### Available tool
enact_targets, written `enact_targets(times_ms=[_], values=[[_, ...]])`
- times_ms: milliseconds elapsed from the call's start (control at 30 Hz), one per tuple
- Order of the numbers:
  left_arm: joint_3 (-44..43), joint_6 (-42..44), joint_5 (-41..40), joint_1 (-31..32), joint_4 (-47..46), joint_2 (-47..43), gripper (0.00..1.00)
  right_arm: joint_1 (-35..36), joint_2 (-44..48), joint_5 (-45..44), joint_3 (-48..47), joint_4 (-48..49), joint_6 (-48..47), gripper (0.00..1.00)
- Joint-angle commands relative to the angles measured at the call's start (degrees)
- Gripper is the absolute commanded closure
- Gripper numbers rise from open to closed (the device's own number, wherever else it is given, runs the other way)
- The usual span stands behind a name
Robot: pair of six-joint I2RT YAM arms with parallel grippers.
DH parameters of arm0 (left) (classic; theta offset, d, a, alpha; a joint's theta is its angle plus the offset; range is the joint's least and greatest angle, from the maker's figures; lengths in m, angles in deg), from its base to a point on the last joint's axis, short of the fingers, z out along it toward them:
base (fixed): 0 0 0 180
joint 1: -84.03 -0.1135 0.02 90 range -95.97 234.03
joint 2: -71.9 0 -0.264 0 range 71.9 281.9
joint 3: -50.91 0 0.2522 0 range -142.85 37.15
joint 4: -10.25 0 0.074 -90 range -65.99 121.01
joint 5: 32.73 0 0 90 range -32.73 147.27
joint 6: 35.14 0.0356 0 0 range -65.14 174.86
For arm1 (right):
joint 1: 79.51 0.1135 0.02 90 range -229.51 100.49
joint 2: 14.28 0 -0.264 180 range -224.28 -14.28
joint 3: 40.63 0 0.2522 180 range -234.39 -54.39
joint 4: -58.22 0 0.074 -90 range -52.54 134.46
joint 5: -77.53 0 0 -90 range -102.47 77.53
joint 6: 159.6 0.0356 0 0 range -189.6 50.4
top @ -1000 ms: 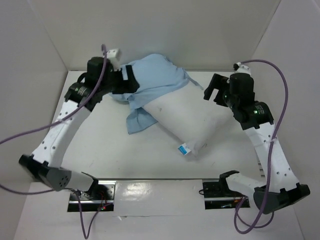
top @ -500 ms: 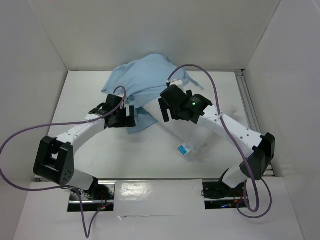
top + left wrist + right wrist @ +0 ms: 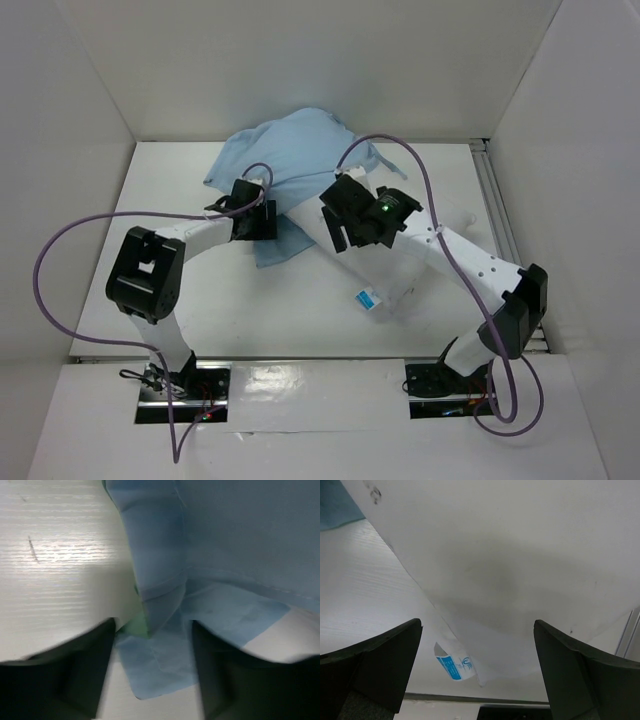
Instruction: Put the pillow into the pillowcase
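The pillowcase (image 3: 290, 150), plain light blue, lies bunched at the back over the far end of the white pillow (image 3: 405, 275), which runs diagonally to the front right with its blue-and-white tag (image 3: 368, 298). My left gripper (image 3: 268, 222) is open low over the pillowcase's front flap. In the left wrist view the flap's corner (image 3: 160, 665) lies between the fingers (image 3: 55, 680), with a sliver of green face (image 3: 134, 626). My right gripper (image 3: 338, 232) is open above the pillow's middle. The right wrist view shows the pillow (image 3: 520, 555) and tag (image 3: 452, 665) between wide-spread fingers (image 3: 370, 665).
White walls enclose the table (image 3: 180, 290) at the back and both sides. A metal rail (image 3: 495, 200) runs along the right edge. Purple cables loop off both arms. The arm bases and mounting plates sit at the near edge.
My left gripper came down almost straight and my right gripper moved left and down a second ago. Since then my left gripper moved down onto the pillowcase flap; the right gripper hardly moved.
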State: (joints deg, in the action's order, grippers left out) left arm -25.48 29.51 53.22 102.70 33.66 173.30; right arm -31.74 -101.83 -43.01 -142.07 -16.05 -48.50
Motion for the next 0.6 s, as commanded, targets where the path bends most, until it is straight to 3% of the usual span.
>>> enact_targets(times_ms=[0,33,67,233,267,300,333,467,567], values=[[-1.79,1.79,4.74,-0.31,-5.16,0.20,0.39,0.48,-1.92,-1.10,1.90,-0.85,0.34,0.00],[-1.79,1.79,5.89,-0.31,-5.17,0.20,0.55,0.48,-3.32,-0.57,2.68,-0.31,0.34,0.00],[-1.79,1.79,6.60,-0.31,-5.17,0.20,0.98,-0.30,-3.94,0.13,2.69,1.00,0.34,0.00],[-2.41,1.79,12.92,-0.31,-5.16,-1.73,1.00,-2.67,-7.45,4.17,5.24,8.56,-1.06,0.03],[-1.02,1.79,14.50,-0.31,-5.95,-2.52,1.00,-3.20,-9.20,5.31,5.24,9.87,-1.59,0.20],[-0.48,1.79,16.95,-0.31,-6.92,-4.44,1.00,-4.34,-10.18,6.02,4.37,11.80,-1.59,0.48],[-0.47,1.79,17.50,-0.31,-7.45,-5.33,1.00,-4.96,-11.06,6.02,3.23,11.82,-1.59,0.99],[-1.34,0.74,22.06,0.75,-7.97,-9.11,1.00,-8.74,-13.70,5.32,-7.57,12.35,-3.69,1.00],[-8.18,-4.35,28.12,1.88,-10.70,-7.55,1.00,-14.71,-17.46,5.32,-24.33,10.95,-4.92,1.00]])
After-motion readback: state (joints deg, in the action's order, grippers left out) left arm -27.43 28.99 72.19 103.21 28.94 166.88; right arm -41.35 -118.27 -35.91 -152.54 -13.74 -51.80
